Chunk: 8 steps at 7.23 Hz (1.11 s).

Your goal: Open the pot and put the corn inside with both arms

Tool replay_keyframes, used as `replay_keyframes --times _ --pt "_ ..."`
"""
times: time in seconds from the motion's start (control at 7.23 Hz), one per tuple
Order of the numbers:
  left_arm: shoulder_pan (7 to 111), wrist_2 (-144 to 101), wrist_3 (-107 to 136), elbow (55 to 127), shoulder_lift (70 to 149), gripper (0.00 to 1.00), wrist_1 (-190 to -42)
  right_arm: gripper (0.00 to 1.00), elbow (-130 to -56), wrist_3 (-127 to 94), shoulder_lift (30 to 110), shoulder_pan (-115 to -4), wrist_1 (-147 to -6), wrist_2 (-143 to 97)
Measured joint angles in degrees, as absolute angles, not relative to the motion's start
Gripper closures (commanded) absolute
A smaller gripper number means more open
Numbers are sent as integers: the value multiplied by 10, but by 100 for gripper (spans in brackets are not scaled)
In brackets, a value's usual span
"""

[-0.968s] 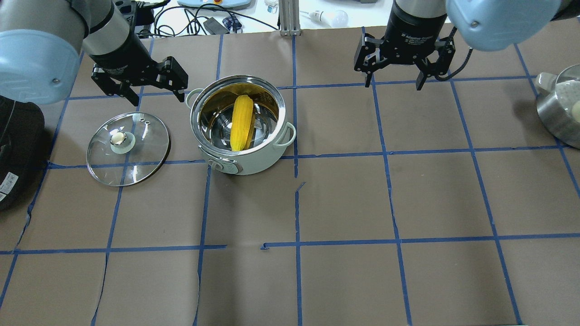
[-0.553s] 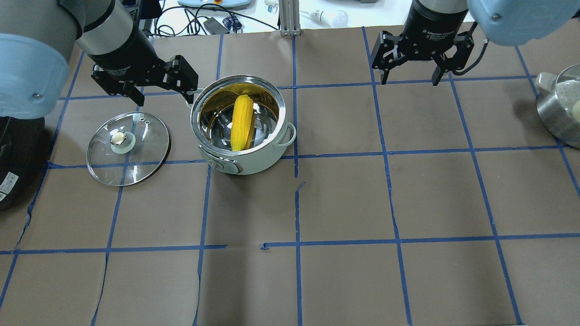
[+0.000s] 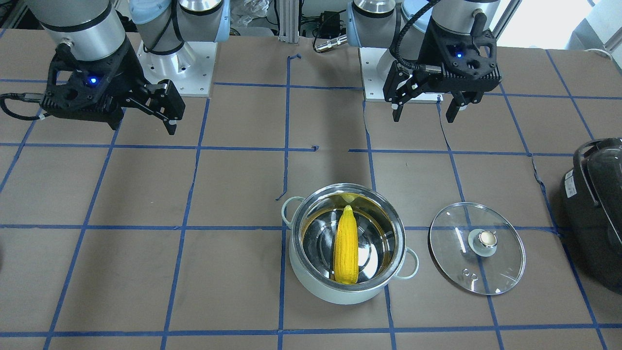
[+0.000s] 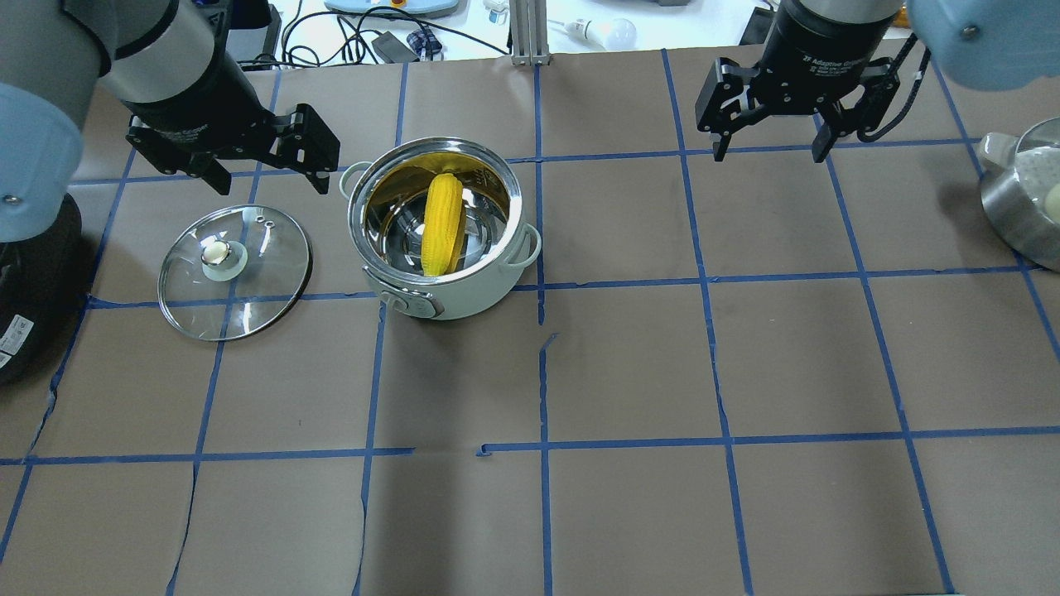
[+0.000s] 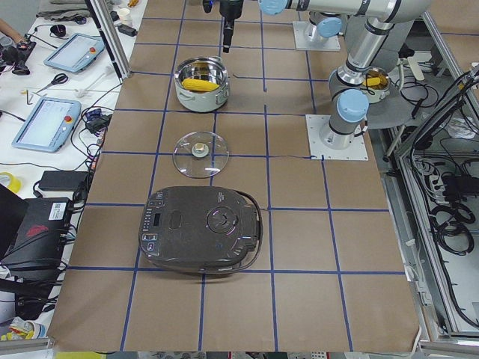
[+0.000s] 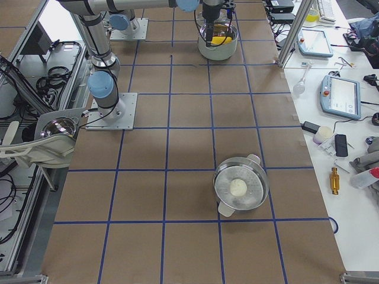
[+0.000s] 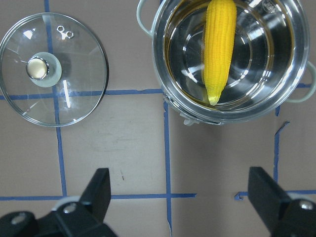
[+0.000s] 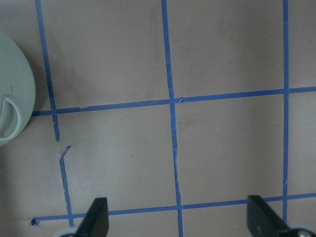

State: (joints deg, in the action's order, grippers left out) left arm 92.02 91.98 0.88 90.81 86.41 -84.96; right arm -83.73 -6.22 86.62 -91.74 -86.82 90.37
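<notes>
The pale mint pot (image 4: 464, 300) stands open, and the yellow corn (image 4: 441, 223) lies inside on its steel bottom. Both also show in the front view, the pot (image 3: 335, 292) with the corn (image 3: 346, 243), and in the left wrist view, the pot (image 7: 266, 59) with the corn (image 7: 219, 44). The glass lid (image 4: 257, 290) lies flat on the table to the pot's left. My left gripper (image 4: 269, 174) is open and empty, raised behind the lid and the pot. My right gripper (image 4: 770, 153) is open and empty, well off to the pot's right.
A black glossy appliance (image 4: 25, 281) sits at the left table edge, close to the lid. A steel pan (image 4: 1023, 199) holding a white ball stands at the right edge. Brown paper with a blue tape grid covers the table.
My right gripper has moved further right, away from the pot. My left gripper first shifted towards the pot, then drew back to the left. Both stay open; the pot, corn and lid have not moved.
</notes>
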Motion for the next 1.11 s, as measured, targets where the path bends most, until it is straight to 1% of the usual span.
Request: replay_keyframes --times 0.41,1.11 --pt "920 905 10 899 859 3 -858 0 -870 -61 870 -905 -876 904" --pt "909 899 10 872 862 3 -920 0 -876 -66 881 -901 -869 904"
